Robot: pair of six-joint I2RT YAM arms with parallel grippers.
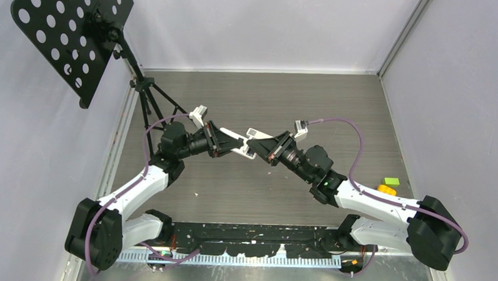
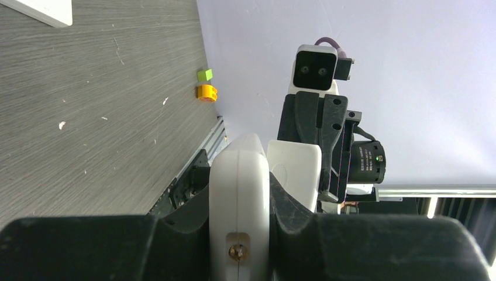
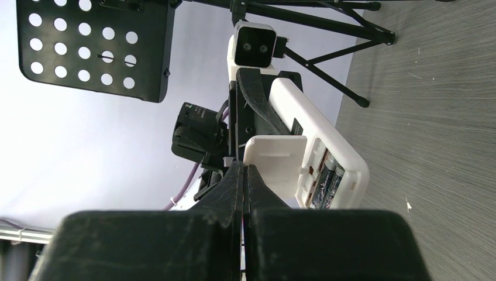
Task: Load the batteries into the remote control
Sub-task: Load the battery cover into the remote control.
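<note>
My left gripper (image 1: pixel 235 144) is shut on a white remote (image 2: pixel 238 193) and holds it edge-on above the table's middle. In the right wrist view the remote (image 3: pixel 351 161) has its battery bay open, with two dark batteries (image 3: pixel 327 184) lying inside. The loose white battery cover (image 3: pixel 274 161) sits beside the bay, and it also shows in the left wrist view (image 2: pixel 295 170). My right gripper (image 3: pixel 243 175) is shut, with its fingertips at the cover's left edge and nothing visible between them. In the top view the right gripper (image 1: pixel 260 144) meets the left one.
An orange-yellow block (image 1: pixel 387 190) and a green block (image 1: pixel 392 181) lie at the right edge of the table. A black tripod stand (image 1: pixel 149 96) with a perforated plate (image 1: pixel 69 34) stands at the back left. A white object (image 2: pixel 41 10) lies on the table.
</note>
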